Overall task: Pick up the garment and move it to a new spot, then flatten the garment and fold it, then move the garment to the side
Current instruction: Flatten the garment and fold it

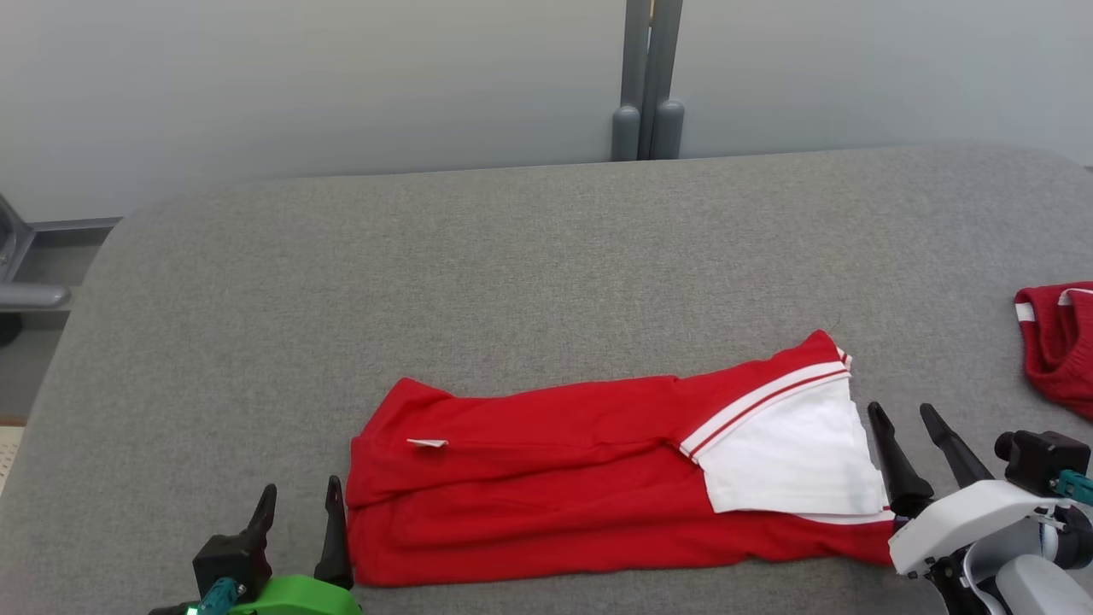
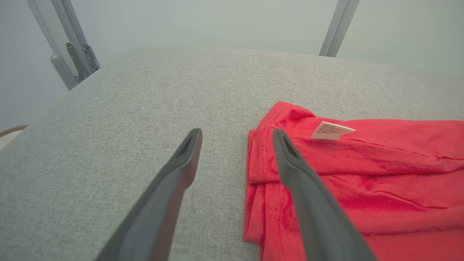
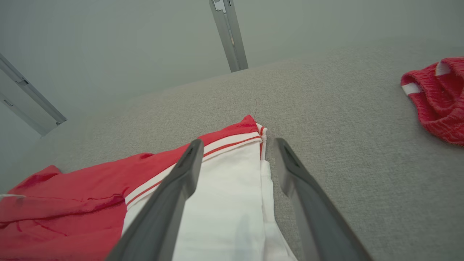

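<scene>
garment (image 1: 546, 478) is lying folded into a long band on the grey table (image 1: 512, 239), low-centre in the head view, around 6 o'clock. white sleeve w/ striped trim is on top at its 3 o'clock end, hem at the 9 o'clock end.

left gripper (image 1: 302, 484) sits just off the hem corner, roughly 8 o'clock of the shirt. fingers are spread apart w/ nothing between them, tho one finger overlaps the hem edge in the left wrist view. right gripper (image 1: 899, 409) is at 3 o'clock, just beside the sleeve, also spread and empty.

what cld go wrong imo:
- a fingertip snags the hem or sleeve edge on the way out and drags the fold open
- for the move to the side, pinching only the top layer wld let the layers peel apart
- darker red bundle (image 1: 1059, 342) at far 3 o'clock is close enough to get bumped or grabbed by mistake

writing: small white label (image 1: 427, 442) near the hem has some print, too tiny to read. no brand or logo visible anywhere else.
</scene>
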Robot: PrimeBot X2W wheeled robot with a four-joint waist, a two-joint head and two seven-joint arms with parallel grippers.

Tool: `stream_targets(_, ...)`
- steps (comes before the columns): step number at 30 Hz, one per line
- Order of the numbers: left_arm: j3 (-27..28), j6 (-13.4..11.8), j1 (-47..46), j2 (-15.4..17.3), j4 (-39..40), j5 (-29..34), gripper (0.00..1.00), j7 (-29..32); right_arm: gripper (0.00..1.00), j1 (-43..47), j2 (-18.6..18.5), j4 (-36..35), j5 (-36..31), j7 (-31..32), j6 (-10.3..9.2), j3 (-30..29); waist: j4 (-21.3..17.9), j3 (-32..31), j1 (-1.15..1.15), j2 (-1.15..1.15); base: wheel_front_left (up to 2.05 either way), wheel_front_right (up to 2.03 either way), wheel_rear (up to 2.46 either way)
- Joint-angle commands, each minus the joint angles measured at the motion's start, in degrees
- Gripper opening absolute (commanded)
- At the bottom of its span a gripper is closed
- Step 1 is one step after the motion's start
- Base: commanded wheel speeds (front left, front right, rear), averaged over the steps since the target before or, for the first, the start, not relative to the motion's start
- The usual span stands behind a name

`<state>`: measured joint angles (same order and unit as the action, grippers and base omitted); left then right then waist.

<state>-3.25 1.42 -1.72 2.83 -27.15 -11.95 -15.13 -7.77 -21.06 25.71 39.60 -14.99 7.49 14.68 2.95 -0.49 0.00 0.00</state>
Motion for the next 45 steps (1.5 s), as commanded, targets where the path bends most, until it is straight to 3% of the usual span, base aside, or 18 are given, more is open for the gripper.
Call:
stream_targets(1, -0.19, -0.36, 0.79, 0.21, 1.03, 0.25, 1.00, 0.04, 1.00, -0.01, 1.22, -0.31, -2.18, -0.20, -0.02, -1.43, 0.87, 0.08, 0.00, 0.00, 0.00, 0.00, 0.00)
stream_targets(8, -1.90, -0.85, -0.17, 0.18, 4.43, -0.09, 1.00, 0.04, 1.00, -0.86, 4.55, 0.81, -10.08, -0.21, -0.02, -6.22, 2.42, 2.50, 0.00, 0.00, 0.00, 0.00, 0.00)
stream_targets(14, -4.32, -0.56, -2.71, 0.19, 5.95, -0.51, 1.00, 0.04, 1.00, -4.29, 5.63, 7.00, -13.74, -0.21, -0.02, -9.55, 5.20, 6.72, 0.00, 0.00, 0.00, 0.00, 0.00)
stream_targets(21, -4.88, -0.82, -3.58, 0.17, 5.56, -0.46, 1.00, 0.05, 1.00, -6.31, 6.72, 17.12, -11.86, -0.17, -0.02, -9.47, 7.43, 8.73, 0.00, 0.00, 0.00, 0.00, 0.00)
stream_targets(30, -4.84, -0.43, -4.07, 0.16, 6.48, 0.54, 1.00, 0.05, 1.00, -6.53, 8.98, 23.62, -4.93, 2.32, 0.22, -1.14, 7.81, 9.13, 0.00, 0.00, 0.00, 0.00, 0.00)
stream_targets(31, -4.75, -0.47, -4.22, 0.16, 6.84, -0.13, 1.00, 0.05, 0.47, -6.62, 9.16, 23.59, -3.88, 2.70, 0.29, 0.06, 7.79, 9.18, 0.00, 0.00, 0.00, 0.00, 0.00)
stream_targets(32, -4.84, -0.55, -4.33, 0.18, 6.97, -0.31, 1.00, 0.05, 0.18, -6.69, 9.04, 23.54, -3.04, 2.69, 0.33, 1.23, 7.81, 9.23, 0.00, 0.00, 0.00, 0.00, 0.00)
stream_targets(33, -5.07, -0.46, -4.47, 0.16, 7.22, -0.29, 1.00, 0.05, 0.00, -6.79, 8.91, 23.58, -2.24, 2.63, 0.34, 2.19, 7.85, 9.24, 0.00, 0.00, 0.00, 0.00, 0.00)
stream_targets(40, -5.99, -0.32, -4.50, 0.17, 7.93, -0.06, 1.00, 0.05, 0.00, -8.28, 5.69, 24.06, 1.52, 0.92, -0.02, 4.57, 8.04, 8.41, 0.00, 0.00, 0.00, 0.00, 0.00)
stream_targets(45, -5.96, -0.17, -3.80, 0.16, 8.41, 0.14, 1.00, 0.05, 0.00, -9.59, 2.52, 24.84, 2.28, 0.13, -0.14, 2.89, 7.62, 7.42, 0.00, 0.00, 0.00, 0.00, 0.00)
